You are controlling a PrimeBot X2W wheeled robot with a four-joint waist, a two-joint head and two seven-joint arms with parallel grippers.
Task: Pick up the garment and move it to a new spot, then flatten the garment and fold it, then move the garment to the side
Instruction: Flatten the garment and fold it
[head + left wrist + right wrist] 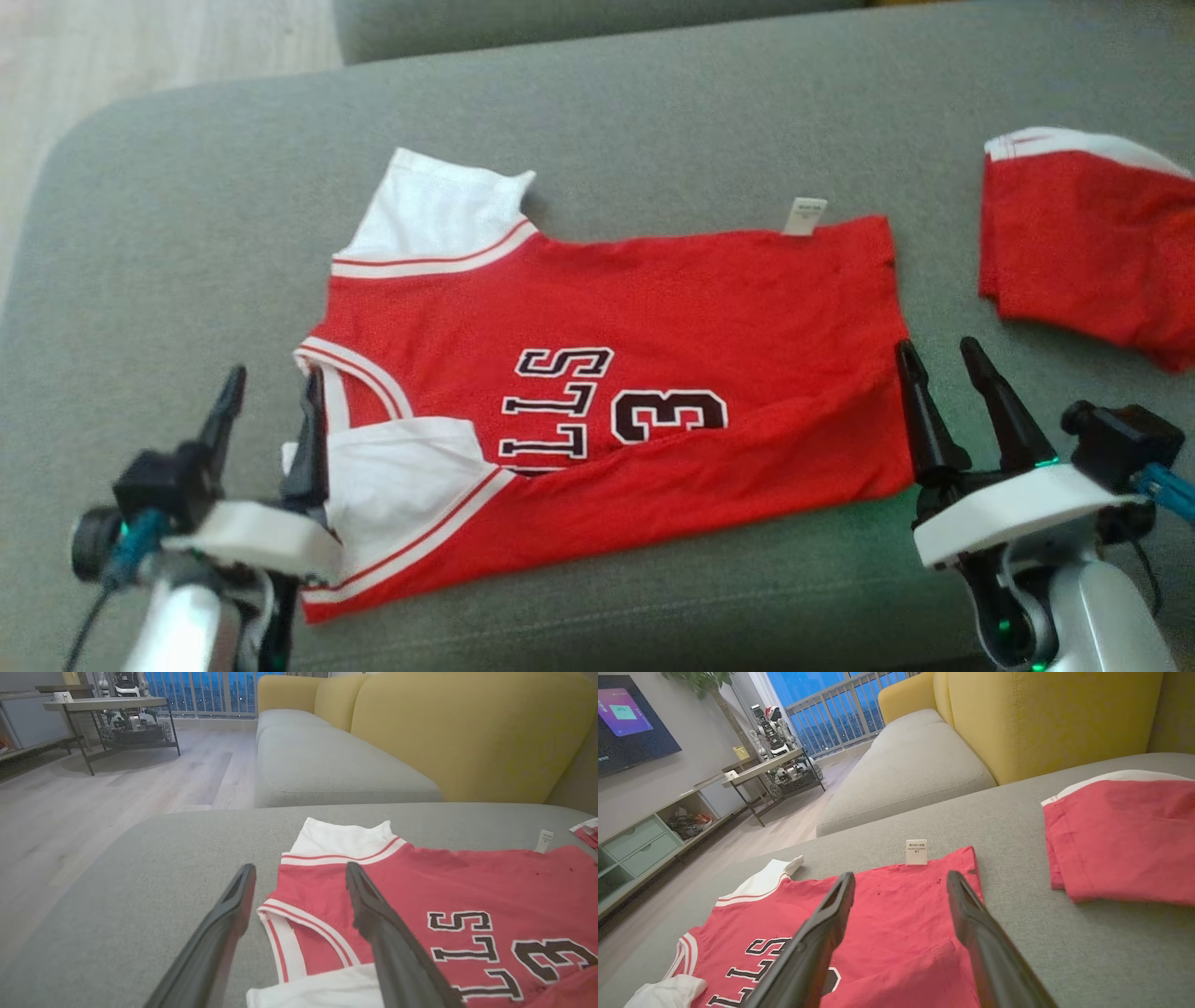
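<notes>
Jersey (pixel 653 308) lies spread on grey sofa cushion (pixel 653 121), looks light, limp and crease-prone, so pinch the near-edge shoulder and hem corners; left gripper (pixel 274 378) and right gripper (pixel 936 345) both splayed, empty, at its ends.

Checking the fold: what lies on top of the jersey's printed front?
The red jersey has its own near edge folded over it, with a white sleeve beside. That flap hides part of the letters and the number; the covered print cannot be read.
</notes>
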